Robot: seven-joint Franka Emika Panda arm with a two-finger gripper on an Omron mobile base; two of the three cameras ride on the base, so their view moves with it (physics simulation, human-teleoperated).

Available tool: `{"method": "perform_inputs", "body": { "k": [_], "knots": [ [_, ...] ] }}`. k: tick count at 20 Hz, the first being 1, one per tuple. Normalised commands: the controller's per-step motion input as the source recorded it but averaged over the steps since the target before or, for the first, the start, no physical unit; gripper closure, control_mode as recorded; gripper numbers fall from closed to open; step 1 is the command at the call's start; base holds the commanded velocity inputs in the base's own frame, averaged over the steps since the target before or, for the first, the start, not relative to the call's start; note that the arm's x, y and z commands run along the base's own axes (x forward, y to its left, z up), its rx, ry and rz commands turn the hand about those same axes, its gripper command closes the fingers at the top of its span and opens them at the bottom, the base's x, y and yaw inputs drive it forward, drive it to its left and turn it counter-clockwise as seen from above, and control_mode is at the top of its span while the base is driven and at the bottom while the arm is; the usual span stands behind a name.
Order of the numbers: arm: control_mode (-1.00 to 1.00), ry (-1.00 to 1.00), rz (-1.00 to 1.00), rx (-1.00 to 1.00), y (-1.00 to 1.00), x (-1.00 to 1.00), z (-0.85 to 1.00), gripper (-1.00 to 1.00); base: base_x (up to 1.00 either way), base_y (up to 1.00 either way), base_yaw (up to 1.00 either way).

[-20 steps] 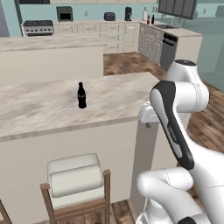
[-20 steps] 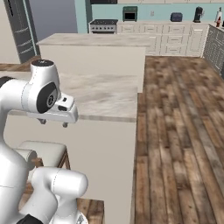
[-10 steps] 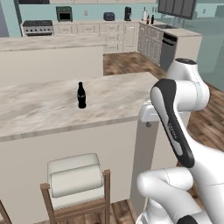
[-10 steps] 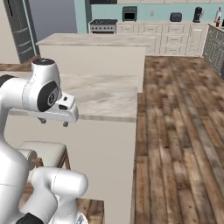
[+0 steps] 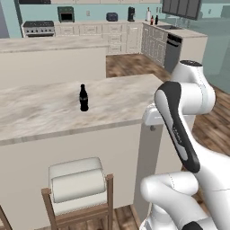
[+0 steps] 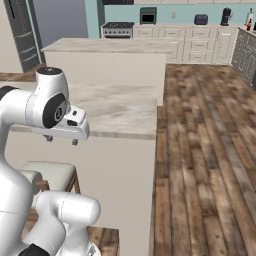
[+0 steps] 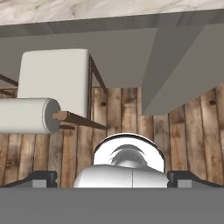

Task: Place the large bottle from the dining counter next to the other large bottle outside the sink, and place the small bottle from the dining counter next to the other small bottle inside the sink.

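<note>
- Jaws stand spread as wide as they go and hold nothing; the gripper (image 7: 112,178) points down past the counter's edge at the wooden floor, its two dark tips far apart at the bottom of the hand view.
- Just beyond the tips lie a cushioned bar stool (image 7: 54,87) and the cream base (image 7: 131,57) of the dining counter (image 5: 112,96).
- Up on that counter the small bottle (image 5: 83,98) stands upright, alone on the marble top, well apart from the hand, which hangs beside the counter's near corner.
- At the far back, two large bottles (image 5: 154,20) stand on the wall counter; the sink itself is too small to make out.
- My reading: the task is partway through, with the reach for the small bottle not yet begun.
- Next move calls for lifting the hand above the countertop, swinging it across to the bottle, and bringing the spread jaws around its body before closing.
</note>
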Motion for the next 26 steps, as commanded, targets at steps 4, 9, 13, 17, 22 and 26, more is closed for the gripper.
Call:
{"method": "perform_inputs", "body": {
  "k": [4,9,13,17,22,26],
  "knots": [
    [-1.0,-0.03,-0.01,0.0,0.04,-0.04,0.04,-1.0,-0.02,0.0,0.0],
    [-1.0,0.01,-0.09,-0.05,0.2,-0.04,0.29,-1.0,0.0,0.0,0.0],
    [-1.0,0.0,-0.04,-0.17,0.23,-0.01,0.67,-1.0,0.0,0.0,0.0],
    [-1.0,0.0,0.0,-0.04,0.04,0.0,0.62,-1.0,0.0,0.0,0.0],
    [-1.0,0.0,-0.01,0.02,0.1,0.28,0.21,-1.0,0.0,0.0,0.0],
    [-1.0,-0.09,0.0,0.15,0.01,0.27,0.32,-1.0,0.0,0.0,0.0]
  ]
}}
